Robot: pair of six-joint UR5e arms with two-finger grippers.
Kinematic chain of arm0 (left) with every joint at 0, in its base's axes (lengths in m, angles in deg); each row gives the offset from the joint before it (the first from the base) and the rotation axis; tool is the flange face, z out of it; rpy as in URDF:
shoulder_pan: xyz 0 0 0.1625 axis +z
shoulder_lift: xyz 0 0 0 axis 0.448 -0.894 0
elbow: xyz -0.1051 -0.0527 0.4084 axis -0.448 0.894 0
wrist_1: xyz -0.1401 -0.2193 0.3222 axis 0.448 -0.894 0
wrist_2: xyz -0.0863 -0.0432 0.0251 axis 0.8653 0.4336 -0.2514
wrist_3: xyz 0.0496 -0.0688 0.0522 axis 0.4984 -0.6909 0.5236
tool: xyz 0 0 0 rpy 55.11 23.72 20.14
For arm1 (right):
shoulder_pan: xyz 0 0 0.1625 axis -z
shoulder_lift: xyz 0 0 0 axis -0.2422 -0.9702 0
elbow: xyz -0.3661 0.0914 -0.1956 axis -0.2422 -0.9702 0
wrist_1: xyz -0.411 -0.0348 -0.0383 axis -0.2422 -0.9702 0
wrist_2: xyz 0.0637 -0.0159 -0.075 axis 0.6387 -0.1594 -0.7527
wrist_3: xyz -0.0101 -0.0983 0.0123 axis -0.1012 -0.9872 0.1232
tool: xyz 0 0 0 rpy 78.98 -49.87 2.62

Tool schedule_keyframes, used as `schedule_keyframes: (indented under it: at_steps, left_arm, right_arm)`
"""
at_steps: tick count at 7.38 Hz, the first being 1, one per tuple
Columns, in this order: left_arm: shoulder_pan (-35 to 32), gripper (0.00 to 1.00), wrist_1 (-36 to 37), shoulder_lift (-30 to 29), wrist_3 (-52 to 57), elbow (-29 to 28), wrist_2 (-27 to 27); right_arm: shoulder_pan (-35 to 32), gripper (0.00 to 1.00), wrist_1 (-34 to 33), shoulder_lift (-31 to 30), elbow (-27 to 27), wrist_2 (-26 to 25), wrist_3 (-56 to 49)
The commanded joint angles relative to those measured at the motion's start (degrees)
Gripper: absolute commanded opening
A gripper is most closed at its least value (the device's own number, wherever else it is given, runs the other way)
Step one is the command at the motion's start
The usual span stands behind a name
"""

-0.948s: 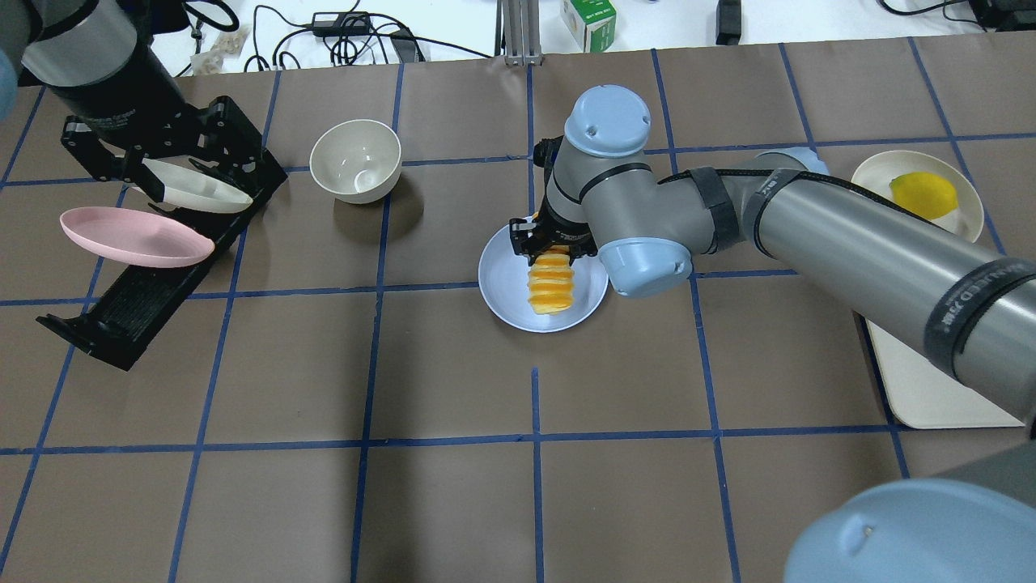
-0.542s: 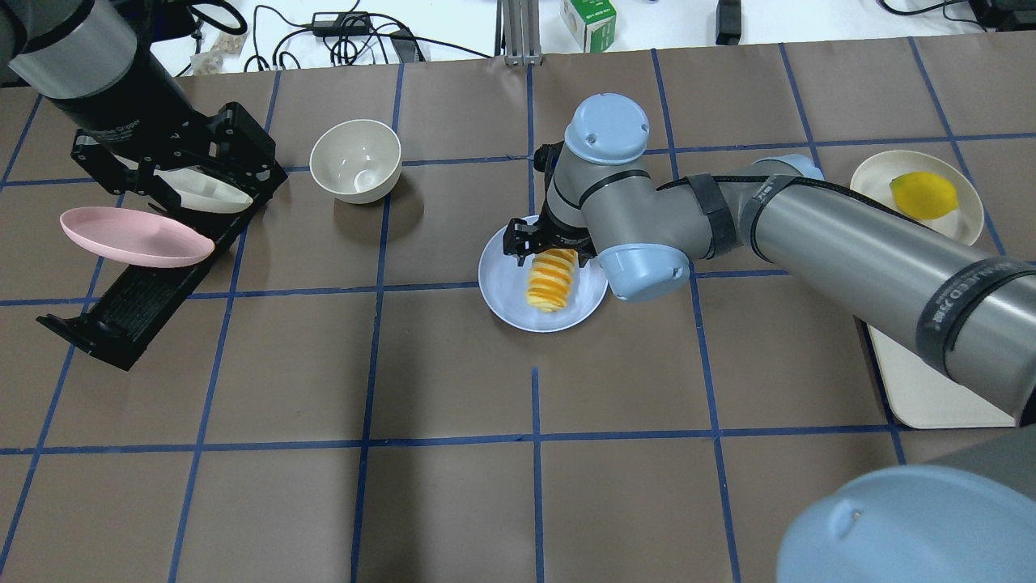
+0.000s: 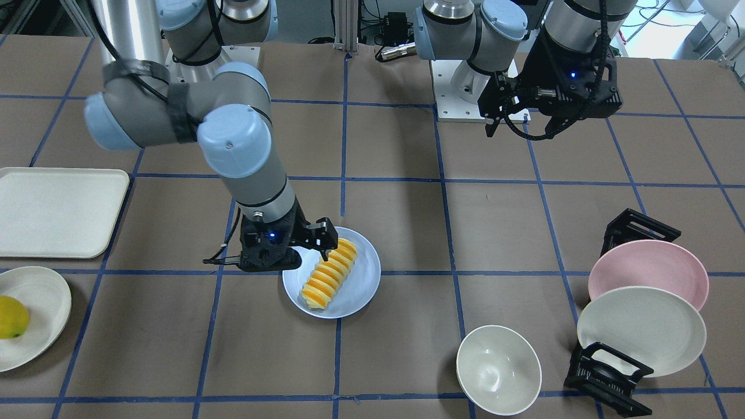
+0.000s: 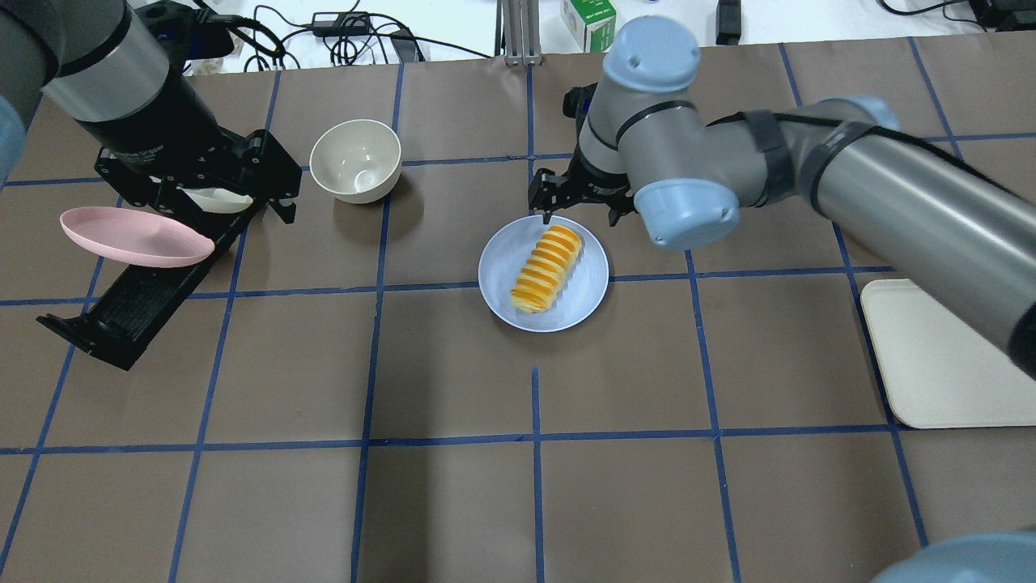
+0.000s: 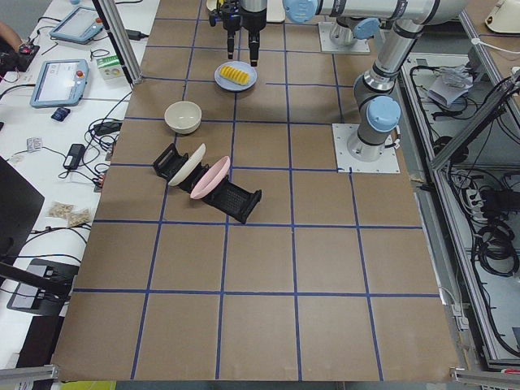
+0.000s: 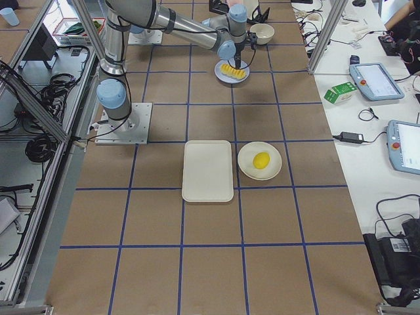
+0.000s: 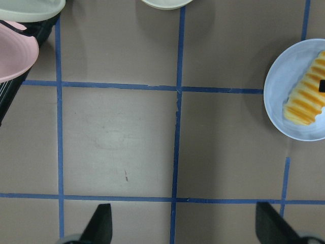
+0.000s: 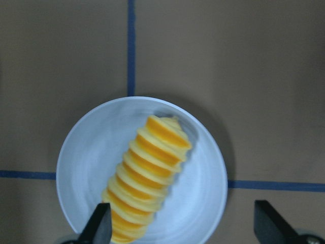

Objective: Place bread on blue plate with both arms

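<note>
The bread lies free and slightly slanted on the blue plate near the table's middle. It also shows in the front view on the plate. My right gripper is open and empty, raised over the plate's far edge, apart from the bread. In its wrist view the bread and plate lie below its spread fingertips. My left gripper is open and empty, high above bare table between the dish rack and the plate. In its wrist view the plate sits at the right edge.
A cream bowl stands left of the plate. A black rack holds a pink plate and a cream plate. A cream tray lies at the right. A lemon sits on a cream plate.
My right gripper has let go of the bread, opened and lifted back toward the plate's far edge. The bread now rests slanted on the plate. My left gripper has shifted right.
</note>
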Motion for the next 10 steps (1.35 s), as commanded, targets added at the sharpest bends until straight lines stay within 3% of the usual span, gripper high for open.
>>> schedule_keyframes:
  at_steps: [1, 2, 3, 4, 6, 7, 8, 10]
  left_arm:
    - [0.0, 1.00, -0.6, 0.0, 2.2, 0.1, -1.8]
    - [0.0, 1.00, -0.5, 0.0, 2.1, 0.1, -1.8]
    - [0.0, 1.00, -0.7, -0.1, 2.1, 0.3, -1.8]
    - [-0.1, 1.00, -0.5, -0.1, 1.5, 0.3, -1.2]
    - [0.0, 1.00, -0.5, 0.0, 1.3, 0.3, -1.3]
    - [-0.1, 1.00, -0.4, -0.5, 1.3, 0.3, -1.1]
    - [-0.1, 1.00, -0.3, -0.4, 1.3, 0.3, -0.9]
    - [-0.1, 1.00, -0.4, -0.1, 1.3, 0.2, -0.8]
  right_arm:
    - [7.4, 1.00, 13.2, -10.7, -1.7, -1.2, -4.4]
    - [7.8, 1.00, 18.1, -15.3, -1.8, -1.3, -4.2]
    - [7.6, 1.00, 18.7, -17.4, -2.3, -3.0, -4.8]
    - [6.9, 1.00, 20.1, -16.8, -5.5, -3.4, -7.0]
    - [7.0, 1.00, 29.9, -11.6, -16.9, -3.9, -9.5]
    - [6.9, 1.00, 33.6, -9.9, -19.6, -6.5, -10.9]
    - [7.9, 1.00, 34.9, -9.7, -18.5, -6.8, -16.6]
    - [7.3, 1.00, 34.8, -10.1, -18.1, -6.4, -17.7]
